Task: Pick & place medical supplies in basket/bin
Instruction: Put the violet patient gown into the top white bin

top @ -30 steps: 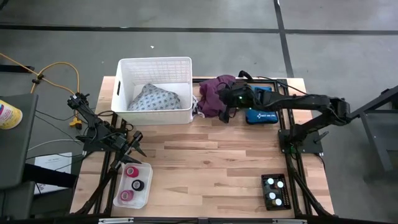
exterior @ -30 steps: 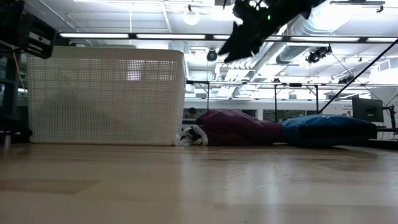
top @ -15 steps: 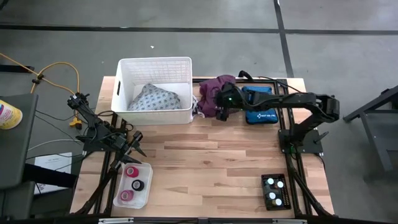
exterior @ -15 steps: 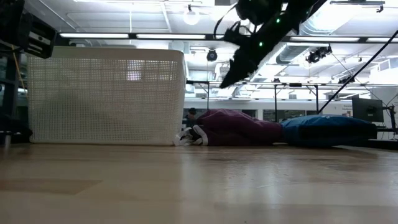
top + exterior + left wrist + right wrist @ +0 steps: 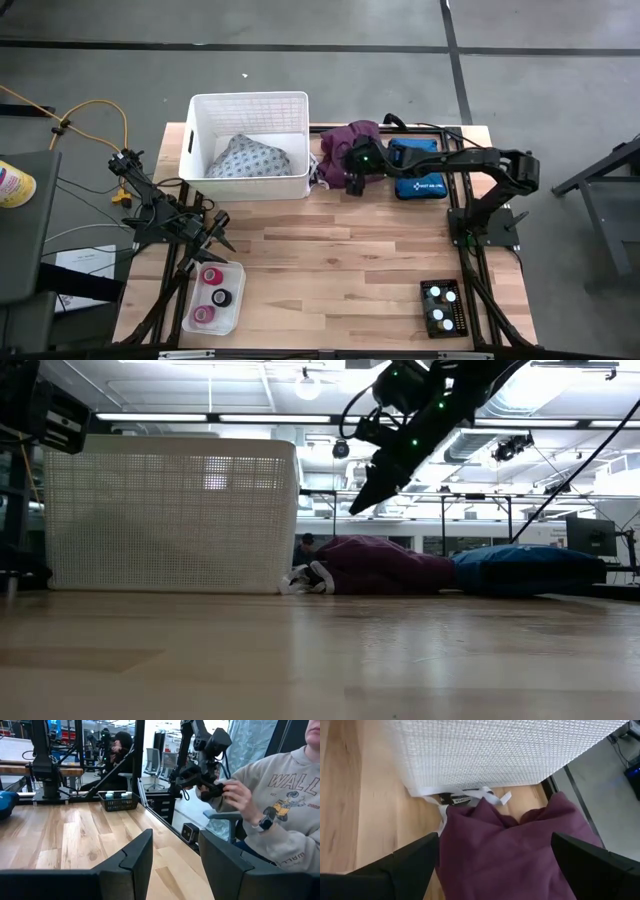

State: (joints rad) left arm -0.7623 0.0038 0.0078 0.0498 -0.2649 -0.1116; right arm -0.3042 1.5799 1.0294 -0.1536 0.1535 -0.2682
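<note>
Right gripper (image 5: 352, 180): my working jaws are spread wide and empty, poised above the purple cloth garment (image 5: 520, 850), one finger to each side of it in the wrist view.
Purple garment: lies crumpled on the table, pressed against the outer wall of the white basket (image 5: 200, 135), its white ties (image 5: 470, 797) trailing by the basket's foot.
Basket: already holds the grey dotted garment (image 5: 248, 157).
Left gripper (image 5: 175, 855): parked near the table's left edge, jaws partly apart, holding nothing.
Risk: I judge the fingers may pinch only a loose fold, so the cloth could slip or snag on the basket rim when lifted.
Other risk: the blue pouch (image 5: 420, 172) lies just beside it and could get dragged along.
</note>
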